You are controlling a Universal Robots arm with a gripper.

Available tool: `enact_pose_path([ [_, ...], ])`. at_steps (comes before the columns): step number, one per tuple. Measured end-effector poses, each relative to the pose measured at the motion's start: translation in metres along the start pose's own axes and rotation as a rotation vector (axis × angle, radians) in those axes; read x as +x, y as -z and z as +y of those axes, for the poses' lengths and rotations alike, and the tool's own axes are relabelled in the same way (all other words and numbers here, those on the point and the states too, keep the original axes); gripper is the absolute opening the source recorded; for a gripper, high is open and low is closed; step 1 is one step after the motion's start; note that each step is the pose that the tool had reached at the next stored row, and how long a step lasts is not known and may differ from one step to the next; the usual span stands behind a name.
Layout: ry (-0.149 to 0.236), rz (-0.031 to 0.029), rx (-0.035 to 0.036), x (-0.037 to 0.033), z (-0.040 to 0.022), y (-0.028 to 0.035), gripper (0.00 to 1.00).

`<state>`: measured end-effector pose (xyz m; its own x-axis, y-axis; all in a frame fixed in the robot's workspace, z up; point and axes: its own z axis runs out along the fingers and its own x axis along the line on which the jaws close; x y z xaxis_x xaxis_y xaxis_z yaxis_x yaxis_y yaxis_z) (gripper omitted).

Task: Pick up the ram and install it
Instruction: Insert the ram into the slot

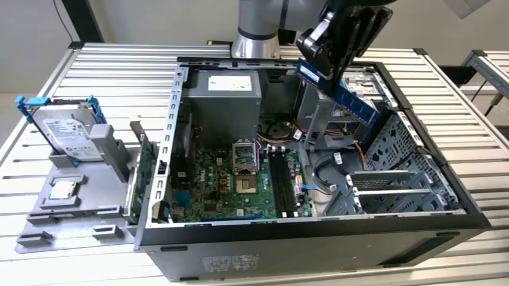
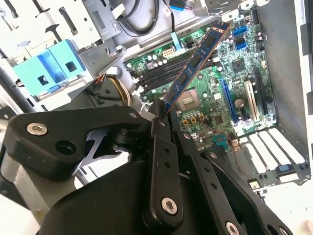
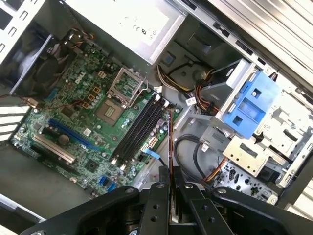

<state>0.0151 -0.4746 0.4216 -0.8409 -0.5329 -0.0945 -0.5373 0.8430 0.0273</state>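
Observation:
My gripper (image 1: 328,72) hangs over the back right of the open computer case (image 1: 445,226), shut on the ram (image 1: 354,101) near its middle. The ram is a slim, dark blue-green stick that slants downward toward the exterior view's right, above the drive bay. In the second wrist view the ram (image 2: 195,61) juts out from the gripper (image 2: 164,116) over the motherboard. In the first wrist view I see the ram (image 3: 169,137) edge-on, rising from the gripper (image 3: 170,172), off to one side of the black memory slots (image 3: 139,129). Those slots (image 1: 280,179) lie beside the processor socket (image 1: 245,182).
A power supply (image 1: 226,89) fills the case's back left. A blue drive caddy (image 3: 249,105) and cables sit near the ram. Outside the case, at the exterior view's left, a grey tray (image 1: 47,238) bears a hard drive (image 1: 68,134) and a small silver chip (image 1: 62,189). A green card (image 1: 142,179) stands on edge.

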Motion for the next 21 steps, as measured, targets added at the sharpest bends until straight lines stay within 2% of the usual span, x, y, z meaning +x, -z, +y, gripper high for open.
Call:
enact_pose_path([
  [8,-0.1,-0.002,0.0092,0.0,0.0,0.0,0.0],
  [10,-0.115,0.0012,0.0086,0.0,-0.0001,0.0001,0.0],
  [12,-0.121,0.0082,0.0051,0.0001,-0.0001,0.0,0.0],
  [13,-0.123,0.0141,0.0019,0.0001,0.0,0.0,0.0],
  [14,-0.127,0.0256,-0.0043,0.0001,-0.0001,0.0,0.0],
  [18,-0.134,0.0891,-0.0388,0.0001,-0.0002,0.0,0.0],
  [19,-0.136,0.1018,-0.0457,0.0001,-0.0002,0.0,0.0],
  [20,-0.141,0.1066,-0.048,0.0001,-0.0002,0.0001,0.0],
  [21,-0.146,0.1071,-0.0483,0.0002,-0.0002,0.0,0.0],
])
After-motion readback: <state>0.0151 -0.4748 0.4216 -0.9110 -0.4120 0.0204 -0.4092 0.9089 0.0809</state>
